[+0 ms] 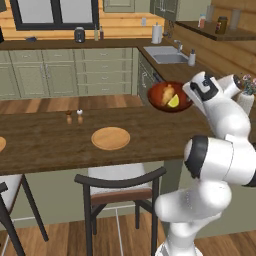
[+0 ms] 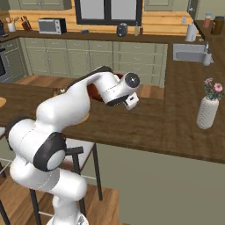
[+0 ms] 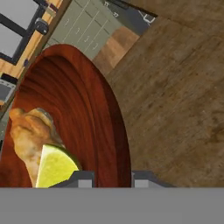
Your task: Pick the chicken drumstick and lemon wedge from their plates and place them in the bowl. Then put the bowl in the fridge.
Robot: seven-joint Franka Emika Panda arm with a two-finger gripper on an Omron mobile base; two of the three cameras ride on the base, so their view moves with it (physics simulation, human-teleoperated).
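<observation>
Two fingertips (image 3: 85,180) of your tool (image 3: 113,181) straddle the near rim of the bowl (image 3: 83,109), clenched on it. You carry the bowl tilted above the table (image 1: 50,140). Just beyond the tips inside it lies the lemon wedge (image 3: 54,166), touching the chicken drumstick (image 3: 30,135) behind it. Farther off, one plate (image 1: 110,138) sits bare on the table.

In the right base view, the arm hides nearly all of the bowl (image 2: 93,90). A plate (image 1: 1,143) is cut by the left edge, and the hand view crops the lemon wedge (image 3: 54,167) and chicken drumstick (image 3: 30,135).
</observation>
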